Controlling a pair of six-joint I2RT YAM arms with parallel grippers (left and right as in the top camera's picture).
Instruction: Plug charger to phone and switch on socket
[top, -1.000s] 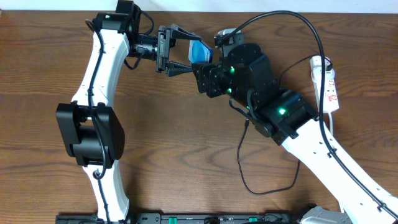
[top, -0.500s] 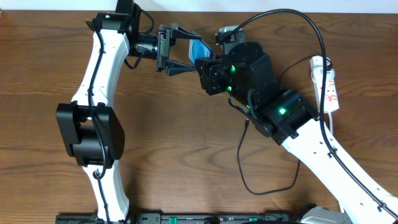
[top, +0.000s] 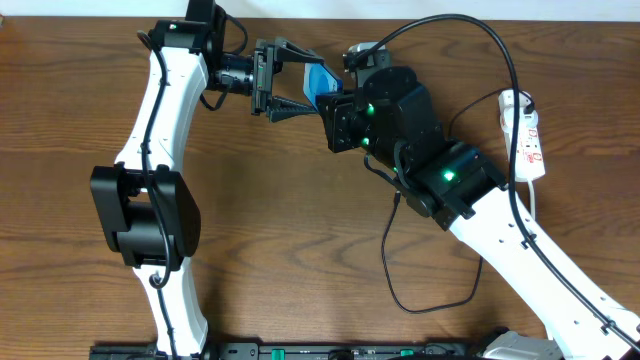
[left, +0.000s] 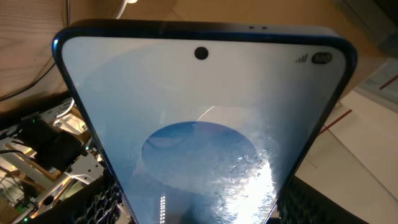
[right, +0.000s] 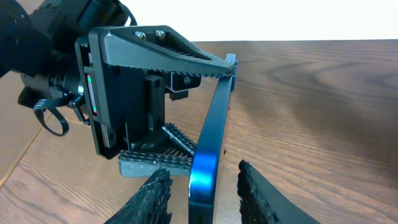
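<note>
Left gripper holds the phone up off the wooden worktop at its far edge, the jaws closed across the handset's width. The blue-and-white screen fills the left wrist view. Right gripper meets it from the opposite side, jaws apart, with one ribbed finger either side of the phone's dark edge and a gap showing on both sides; nothing is seen in their grasp. The white socket lies flat near the right end of the worktop, well apart from both grippers. The thin black charger cable loops loosely on the wood beneath the right arm; its plug tip cannot be made out.
</note>
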